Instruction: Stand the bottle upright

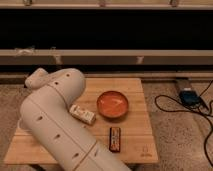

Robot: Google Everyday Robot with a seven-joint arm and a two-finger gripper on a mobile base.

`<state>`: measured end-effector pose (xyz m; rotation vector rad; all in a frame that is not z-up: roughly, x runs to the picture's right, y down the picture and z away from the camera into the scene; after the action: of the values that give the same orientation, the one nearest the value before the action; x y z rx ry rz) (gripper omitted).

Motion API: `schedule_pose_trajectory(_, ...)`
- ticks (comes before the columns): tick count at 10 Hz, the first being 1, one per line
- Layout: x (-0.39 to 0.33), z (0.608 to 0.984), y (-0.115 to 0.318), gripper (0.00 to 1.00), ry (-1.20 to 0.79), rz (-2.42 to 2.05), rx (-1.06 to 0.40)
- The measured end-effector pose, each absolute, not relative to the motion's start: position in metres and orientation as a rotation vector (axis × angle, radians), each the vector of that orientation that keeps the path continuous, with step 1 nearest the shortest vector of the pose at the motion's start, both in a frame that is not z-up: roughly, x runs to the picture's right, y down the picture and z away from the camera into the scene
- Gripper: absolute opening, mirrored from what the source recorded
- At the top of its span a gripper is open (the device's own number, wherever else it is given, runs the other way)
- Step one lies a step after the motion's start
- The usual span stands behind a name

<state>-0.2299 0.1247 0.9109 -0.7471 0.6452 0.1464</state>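
Observation:
The bottle [82, 115] is small and whitish with a pale label bearing brownish-orange marks. It lies on its side on the wooden table [135, 90], just left of the orange bowl [112, 104] and right up against my arm. My big white arm [55, 125] rises from the bottom of the view to an elbow at the upper left and covers the table's left half. My gripper does not show; it is hidden behind or beyond the arm.
A dark snack bar [115, 139] lies near the table's front edge, below the bowl. A blue device with black cables [189, 96] sits on the floor at the right. A low ledge and dark wall run behind the table.

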Motion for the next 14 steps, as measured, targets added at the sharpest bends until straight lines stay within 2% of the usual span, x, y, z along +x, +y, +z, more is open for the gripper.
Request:
schedule_pose_trajectory(2, -0.231, 0.91, 0.123, 0.19, 0.644, 0.15, -0.741)
schedule_pose_trajectory(4, -0.23, 0.907, 0.12, 0.03, 0.646, 0.16, -0.729)
schedule_pose_trajectory(5, -0.228, 0.905, 0.116, 0.0, 0.648, 0.171, -0.716)
schedule_pose_trajectory(14, -0.226, 0.876, 0.068, 0.0, 0.609, 0.355, -0.55)
